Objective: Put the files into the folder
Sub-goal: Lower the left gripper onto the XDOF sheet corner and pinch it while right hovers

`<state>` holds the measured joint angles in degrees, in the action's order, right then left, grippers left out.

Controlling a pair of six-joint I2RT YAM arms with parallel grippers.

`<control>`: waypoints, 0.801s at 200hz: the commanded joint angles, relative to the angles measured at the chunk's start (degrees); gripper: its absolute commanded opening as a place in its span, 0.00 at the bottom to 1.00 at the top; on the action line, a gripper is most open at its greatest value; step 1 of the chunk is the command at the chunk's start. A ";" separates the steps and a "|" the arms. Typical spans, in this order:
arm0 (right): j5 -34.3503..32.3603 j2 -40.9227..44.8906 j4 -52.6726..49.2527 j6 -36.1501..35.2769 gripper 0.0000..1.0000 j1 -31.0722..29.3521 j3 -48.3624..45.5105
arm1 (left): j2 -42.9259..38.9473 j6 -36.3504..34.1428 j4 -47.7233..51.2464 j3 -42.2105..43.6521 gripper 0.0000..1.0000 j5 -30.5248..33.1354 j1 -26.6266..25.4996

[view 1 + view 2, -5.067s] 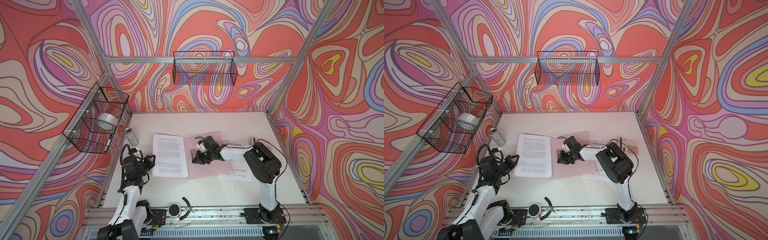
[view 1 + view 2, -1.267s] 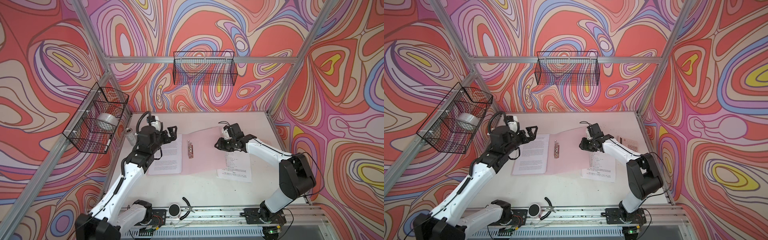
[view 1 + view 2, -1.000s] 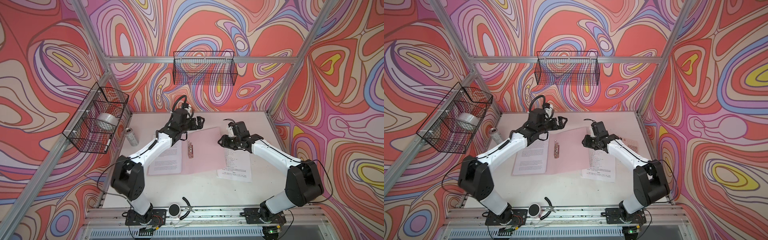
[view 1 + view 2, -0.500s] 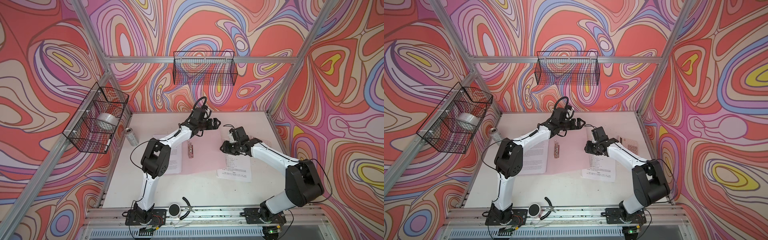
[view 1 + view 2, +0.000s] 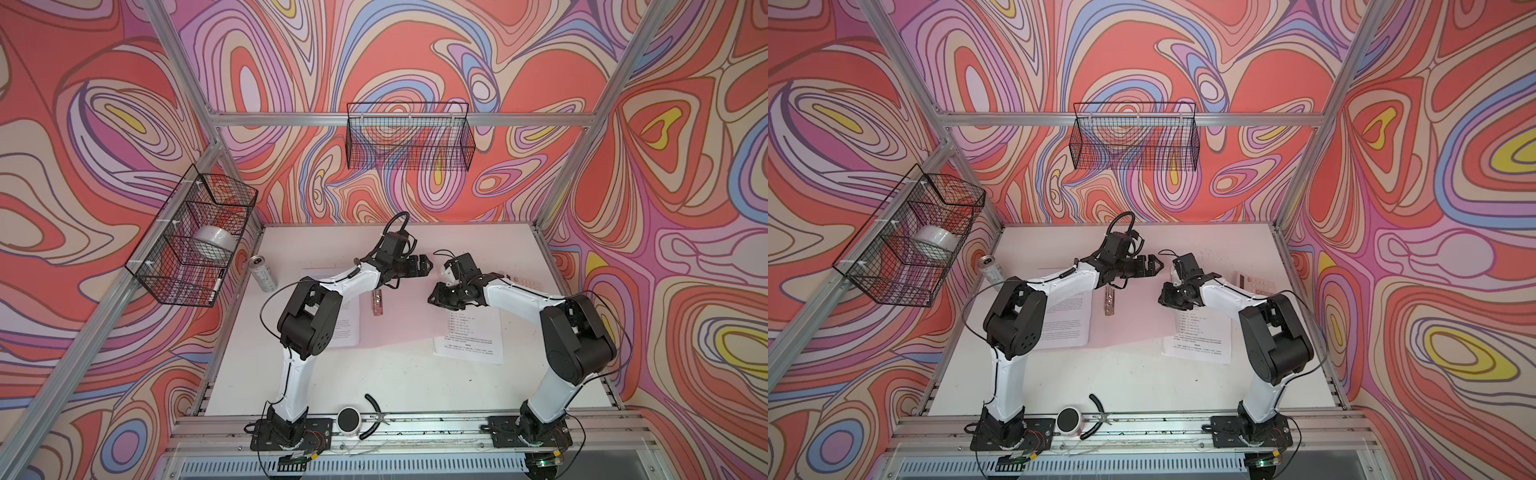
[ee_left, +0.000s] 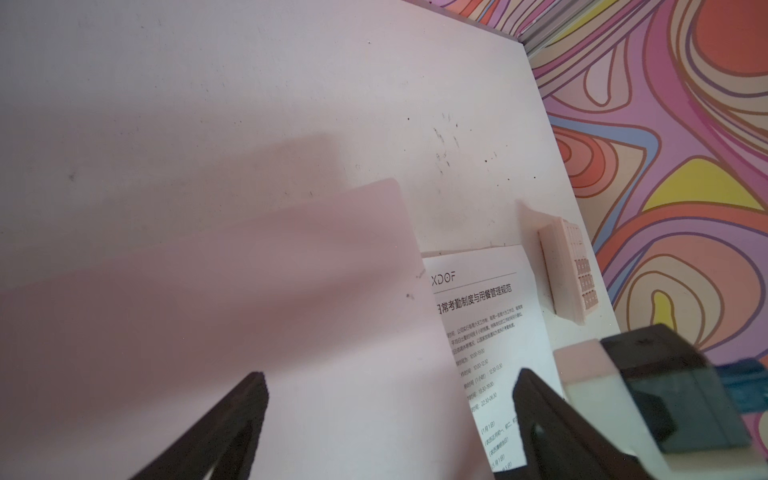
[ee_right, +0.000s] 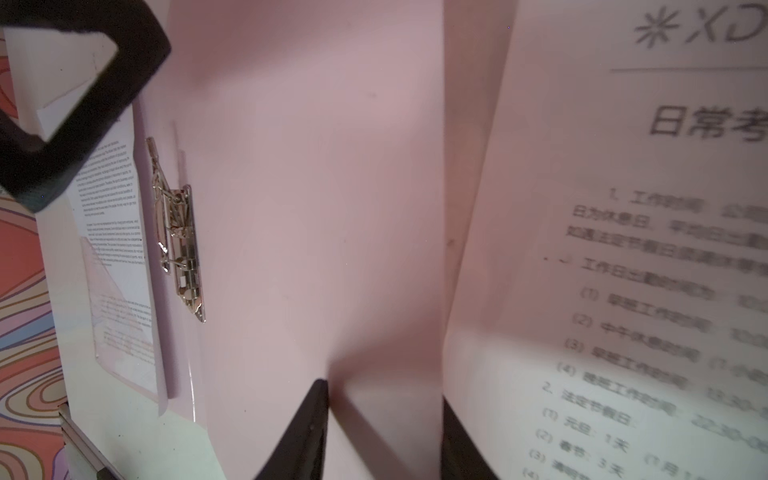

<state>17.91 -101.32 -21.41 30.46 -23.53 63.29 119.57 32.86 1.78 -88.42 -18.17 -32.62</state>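
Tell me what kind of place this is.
Probably a robot test cell, not an office: two arms bolted to a front rail, a white table boxed in by aluminium framing and swirl-patterned panels, wire baskets hung on the walls.

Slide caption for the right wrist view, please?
Right claw open over the pale pink paper folder, beside a text-printed white paper sheet.

Robotics lab test cell: two white-and-black robot arms (image 5: 511, 297) bolted to a grooved aluminium rail (image 5: 432, 419) along the white tabletop's (image 5: 415, 374) front edge, enclosed by swirl-patterned panel walls (image 5: 415, 62).
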 commanded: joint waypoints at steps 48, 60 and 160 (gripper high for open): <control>-6.92 7.31 -1.71 1.53 0.48 4.13 -0.58 | 1.02 -0.35 -0.03 -5.07 0.94 -2.33 -0.29; -7.34 10.48 -2.77 0.65 0.52 8.25 -1.23 | 3.52 -1.38 1.29 -8.02 0.93 -3.09 -0.58; -3.94 17.32 -5.22 -0.45 0.50 15.53 -2.11 | 19.40 -1.62 -2.66 -17.91 0.74 -9.18 -1.33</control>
<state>12.75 -85.69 -25.82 30.26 -7.94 62.00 137.93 31.14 1.26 -104.51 -25.10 -33.61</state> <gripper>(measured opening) 0.502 0.764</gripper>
